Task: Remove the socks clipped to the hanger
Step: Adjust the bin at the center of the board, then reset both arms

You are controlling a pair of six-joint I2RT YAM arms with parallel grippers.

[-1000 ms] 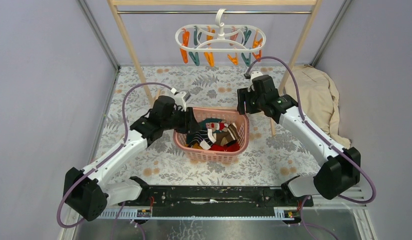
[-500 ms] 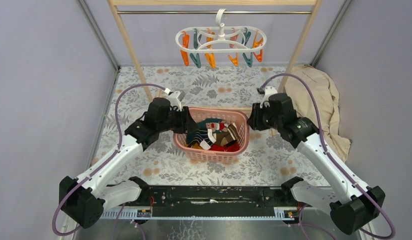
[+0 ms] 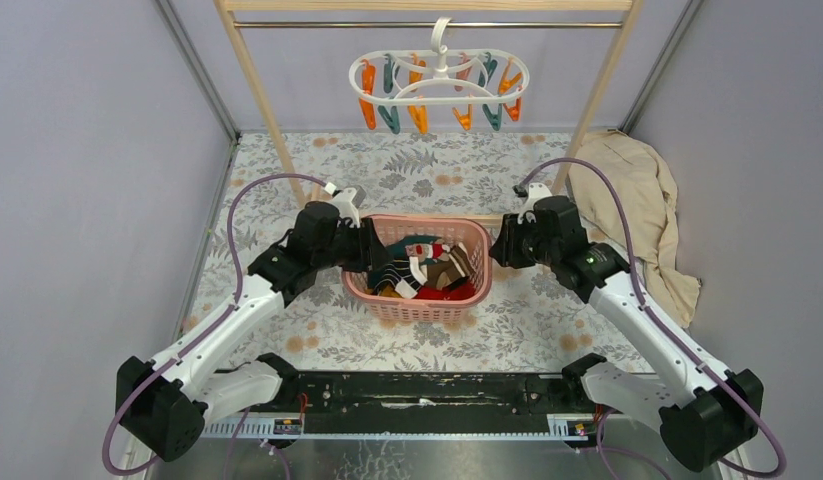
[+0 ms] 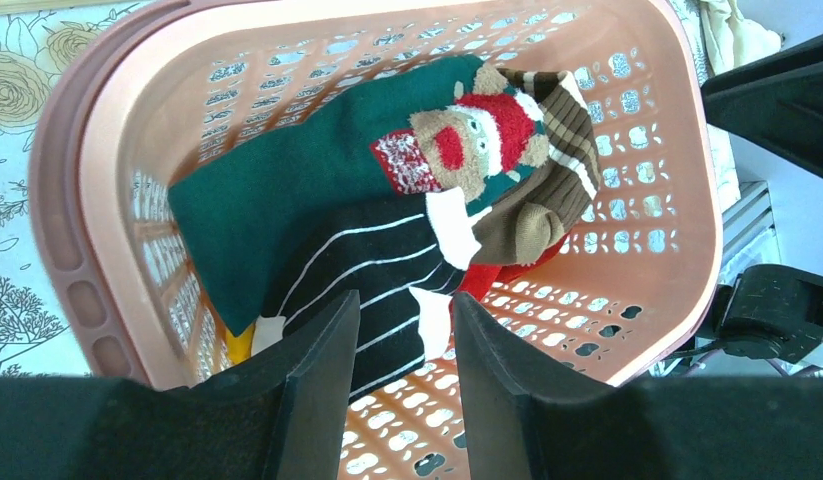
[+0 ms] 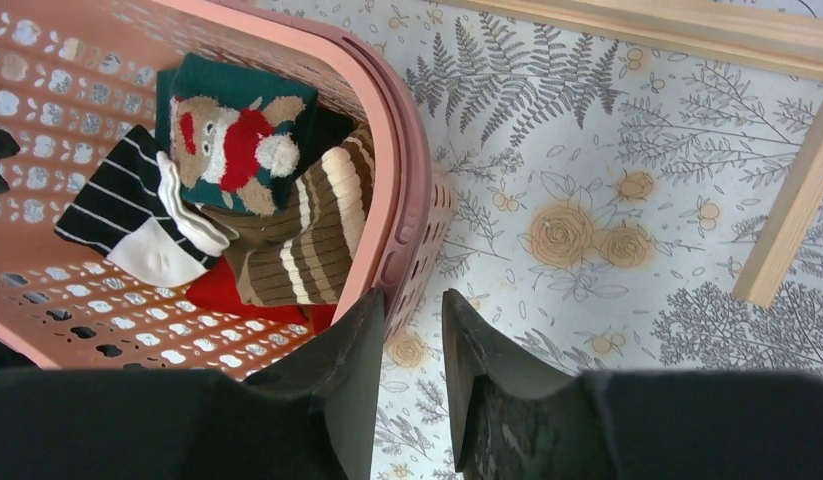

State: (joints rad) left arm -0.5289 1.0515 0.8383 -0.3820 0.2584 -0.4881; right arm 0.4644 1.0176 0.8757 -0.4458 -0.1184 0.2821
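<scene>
**Socks all in the basket, hanger bare**

The socks lie heaped in the pink basket, with none on a clip. A dark green one with a plush bear face is on top, and a black striped one lies beside it. A brown striped one sits against the right wall, with red showing underneath. They are loose and crossed over each other, as things land when dropped in rather than laid.

The hanger hangs level by its hook from the rail of the rack, behind and well above the basket. Its orange and teal clips dangle with nothing in them. I'd call the job as good as done (though I can't see the back of every clip).

Both arms are low, one at each end of the basket. The left gripper looks down into it over the left rim. Its fingers are parted, with only sock and basket mesh showing between them, so it holds nothing. The right gripper sits at the right rim with a narrow gap between its fingers. I cannot tell whether it nips the rim or merely rests beside it. My guess is that they flank the basket because that is where socks get let go.

The basket stands on the floral table, just in front of the rack, which makes for a short carry. The beige cloth lies off to the right, well apart.
</scene>
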